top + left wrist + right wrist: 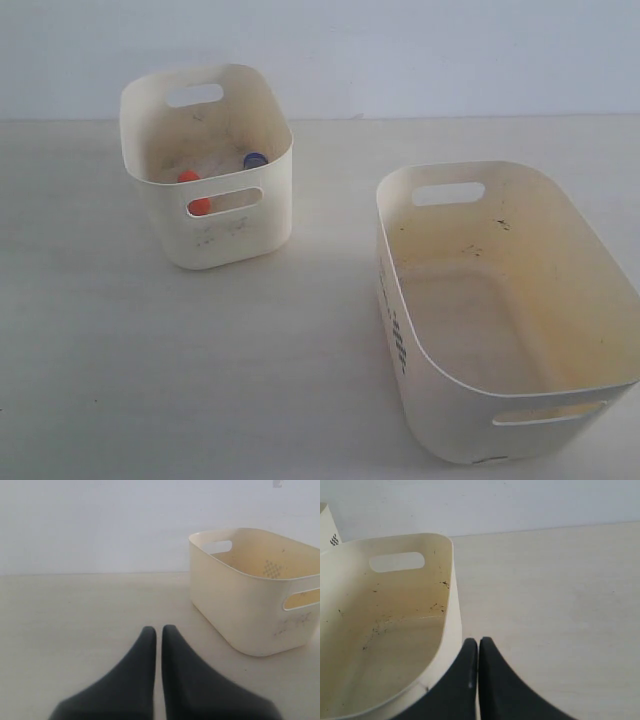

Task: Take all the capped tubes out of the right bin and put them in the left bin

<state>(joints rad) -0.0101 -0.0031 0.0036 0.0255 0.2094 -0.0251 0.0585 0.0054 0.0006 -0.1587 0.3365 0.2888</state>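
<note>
The left bin (215, 250) stands at the back left of the exterior view. Capped tubes lie inside it: an orange cap (188, 177), a blue cap (255, 159) and another orange cap (200, 207) seen through the slot handle. The right bin (440, 400) at the front right shows only its stained floor, with no tube in sight. Neither arm appears in the exterior view. My left gripper (159, 628) is shut over bare table, apart from the left bin (235, 605). My right gripper (478, 641) is shut, its tips just outside the right bin's rim (451, 605).
Both bins stand on a pale table (150, 360) with a plain white wall (400, 50) behind it. A strip of table separates the two bins. A corner of the left bin (325, 525) shows beyond the right bin in the right wrist view.
</note>
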